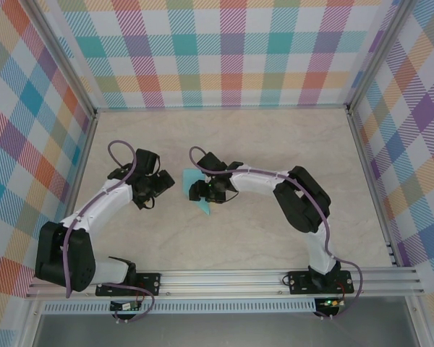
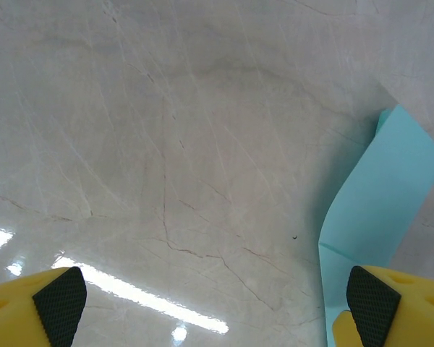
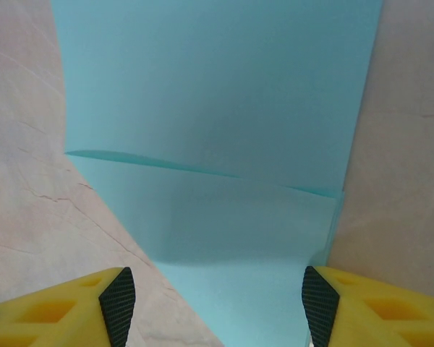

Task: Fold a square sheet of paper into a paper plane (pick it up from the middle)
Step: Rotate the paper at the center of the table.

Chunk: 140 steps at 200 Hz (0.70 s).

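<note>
Square sheet of paper (image 3: 217, 94): turquoise, lying on the tabletop (image 1: 275, 137) between the two arms, near its middle. It is partly folded, with one layer lapped over another.
Fold edge (image 3: 202, 170): a slightly raised line crossing the sheet from side to side. By the look of it, it is not pressed fully flat.
Right end effector (image 3: 217, 307): poised directly over the sheet, jaws moderately apart and straddling its near end. One of its pads (image 3: 117, 303) stands clear of the paper's edge, and the other sits at or over the opposite edge. No pinch is visible.
Right placement, judged: set to pin or gather the sheet along its middle for the next crease.
Left end effector (image 2: 215, 307): jaws spread wide with nothing between them but bare tabletop. The sheet's edge lies just beside one finger.
Left placement, judged: held wide and off to the side so it does not drag the paper, ready to take a free edge.
Stage, judged: early to middle of the folding, with a pointed tip but no wings visible.
Risk, judged: the thin sheet may slide or spring open if the lap is not held down.
</note>
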Tool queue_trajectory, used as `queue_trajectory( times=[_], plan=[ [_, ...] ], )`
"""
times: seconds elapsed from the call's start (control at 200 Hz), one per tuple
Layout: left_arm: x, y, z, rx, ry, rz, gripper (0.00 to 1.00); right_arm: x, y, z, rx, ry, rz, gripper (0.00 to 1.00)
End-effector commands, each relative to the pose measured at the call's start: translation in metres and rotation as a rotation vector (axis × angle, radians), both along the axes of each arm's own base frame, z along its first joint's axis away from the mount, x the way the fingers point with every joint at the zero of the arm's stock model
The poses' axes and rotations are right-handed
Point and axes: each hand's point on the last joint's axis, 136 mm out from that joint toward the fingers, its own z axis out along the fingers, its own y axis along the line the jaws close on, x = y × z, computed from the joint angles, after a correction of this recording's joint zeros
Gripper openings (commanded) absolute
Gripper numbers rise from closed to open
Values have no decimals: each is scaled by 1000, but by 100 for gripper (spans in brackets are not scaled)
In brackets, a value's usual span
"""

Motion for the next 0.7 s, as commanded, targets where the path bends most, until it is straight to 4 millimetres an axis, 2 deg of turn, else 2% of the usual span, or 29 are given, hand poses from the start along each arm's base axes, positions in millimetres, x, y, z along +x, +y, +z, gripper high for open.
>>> queue_trajectory(
  times=[0.0,0.11,0.36,0.47,0.555,0.695],
  plan=[
    [1,-1,-4,-25,12,6,95,1,-11,-1,-71,-20,30,65],
    [1,-2,-5,-34,15,3,95,-6,-5,0,-41,-9,112,65],
    [0,-4,-6,-43,13,-4,95,-3,11,41,57,-60,160,63],
    [-2,-3,-7,-42,10,-8,96,-7,22,52,123,-41,159,61],
    [-3,-2,-7,-34,6,-10,96,-5,23,47,116,-37,138,60],
    [-5,-1,-6,-31,-3,-9,96,-2,23,26,80,-2,114,60]
  ],
)
